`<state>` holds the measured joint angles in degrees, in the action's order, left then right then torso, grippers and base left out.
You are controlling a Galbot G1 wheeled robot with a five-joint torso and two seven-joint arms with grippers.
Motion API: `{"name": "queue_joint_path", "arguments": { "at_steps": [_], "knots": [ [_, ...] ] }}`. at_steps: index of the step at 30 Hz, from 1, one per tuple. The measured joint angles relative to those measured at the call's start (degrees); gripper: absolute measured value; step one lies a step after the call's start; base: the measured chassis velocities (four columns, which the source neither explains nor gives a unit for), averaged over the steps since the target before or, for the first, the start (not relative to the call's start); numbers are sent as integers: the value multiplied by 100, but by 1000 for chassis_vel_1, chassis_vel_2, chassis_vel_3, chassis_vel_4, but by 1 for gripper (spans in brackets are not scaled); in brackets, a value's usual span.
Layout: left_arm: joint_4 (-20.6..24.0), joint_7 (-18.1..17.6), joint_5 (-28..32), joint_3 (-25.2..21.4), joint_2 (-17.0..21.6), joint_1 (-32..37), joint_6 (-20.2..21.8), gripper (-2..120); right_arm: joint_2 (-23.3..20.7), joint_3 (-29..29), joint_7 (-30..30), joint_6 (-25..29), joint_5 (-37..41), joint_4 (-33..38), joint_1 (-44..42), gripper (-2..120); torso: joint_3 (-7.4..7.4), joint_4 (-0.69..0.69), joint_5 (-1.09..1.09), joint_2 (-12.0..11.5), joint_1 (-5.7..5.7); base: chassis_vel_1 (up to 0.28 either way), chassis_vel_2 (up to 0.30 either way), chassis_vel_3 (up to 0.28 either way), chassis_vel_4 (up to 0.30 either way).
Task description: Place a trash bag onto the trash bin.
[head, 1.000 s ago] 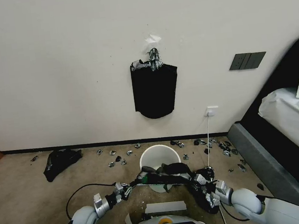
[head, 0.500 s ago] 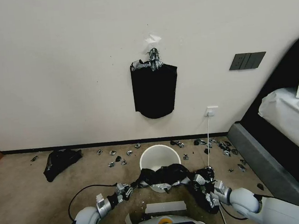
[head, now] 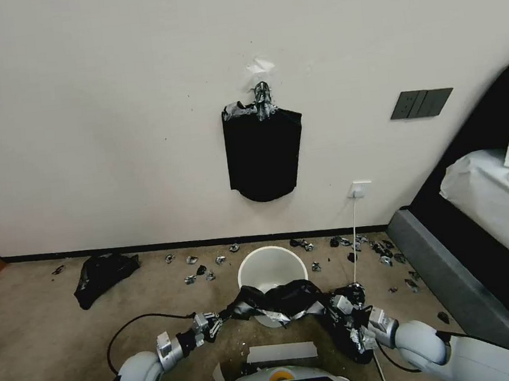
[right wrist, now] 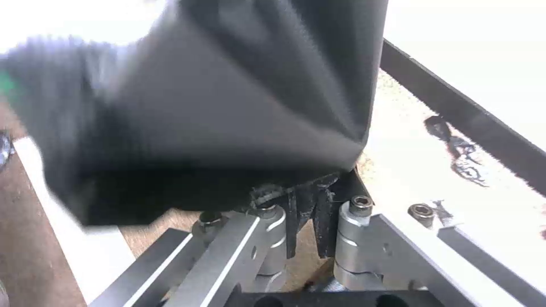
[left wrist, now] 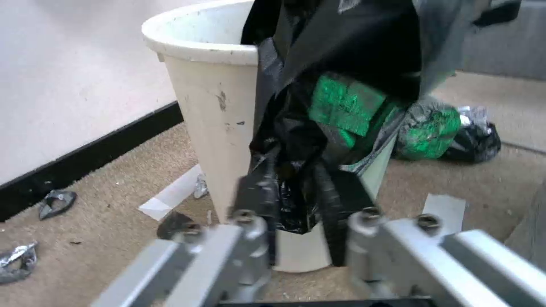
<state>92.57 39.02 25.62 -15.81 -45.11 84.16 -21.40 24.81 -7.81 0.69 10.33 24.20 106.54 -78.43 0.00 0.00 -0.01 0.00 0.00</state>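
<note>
The cream-white trash bin (head: 270, 266) stands on the carpet just in front of me, close to the wall. The black trash bag (head: 280, 299) hangs stretched between both grippers across the bin's near rim, with silver tape bits along its edge. My left gripper (head: 217, 322) is partly open at the bag's left end, left of the bin. In the left wrist view its fingers (left wrist: 267, 187) stand on either side of crumpled black plastic (left wrist: 335, 55) beside the bin wall (left wrist: 210, 106). My right gripper (head: 338, 305) is shut on the bag's right end (right wrist: 227, 98), right of the bin.
A flat black bundle of bags (head: 264, 153) hangs on the wall above the bin. A black plastic heap (head: 103, 275) lies at the left, another (head: 349, 329) under my right arm. Silver scraps (head: 202, 269) litter the carpet. A bed frame (head: 452, 279) closes the right side. A white strip (head: 282, 351) lies near my base.
The bag, held taut and flat between the grippers a second ago, now sags and drapes over the bin's near rim. My left gripper has drawn slightly left.
</note>
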Motion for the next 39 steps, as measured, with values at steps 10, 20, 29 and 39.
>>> {"name": "queue_joint_path", "arguments": {
  "at_steps": [10, 20, 29, 39],
  "knots": [
    [25, 427, -814, -196, 87, 4, -226, 60, -157, 232, -308, 128, -119, 15, -286, 10, 0, 0, 0, 0, 0, 0, 0, 0, 0],
    [35, 619, -971, -265, 88, -3, -277, 67, -259, 558, -1056, 435, -254, -85, -471, 10, 0, 0, 1, 0, 0, 0, 0, 0, 0],
    [27, 867, -1175, -428, 101, -34, -266, 68, -358, 691, -1528, 653, -491, -353, -444, 10, 0, 1, 1, 0, 0, 0, 0, 0, 0],
    [18, 1052, -1307, -588, 125, -50, -219, 74, -419, 718, -1887, 806, -622, -536, -424, 10, 0, 0, 1, 0, 0, 0, 0, 0, 0]
  ]
}}
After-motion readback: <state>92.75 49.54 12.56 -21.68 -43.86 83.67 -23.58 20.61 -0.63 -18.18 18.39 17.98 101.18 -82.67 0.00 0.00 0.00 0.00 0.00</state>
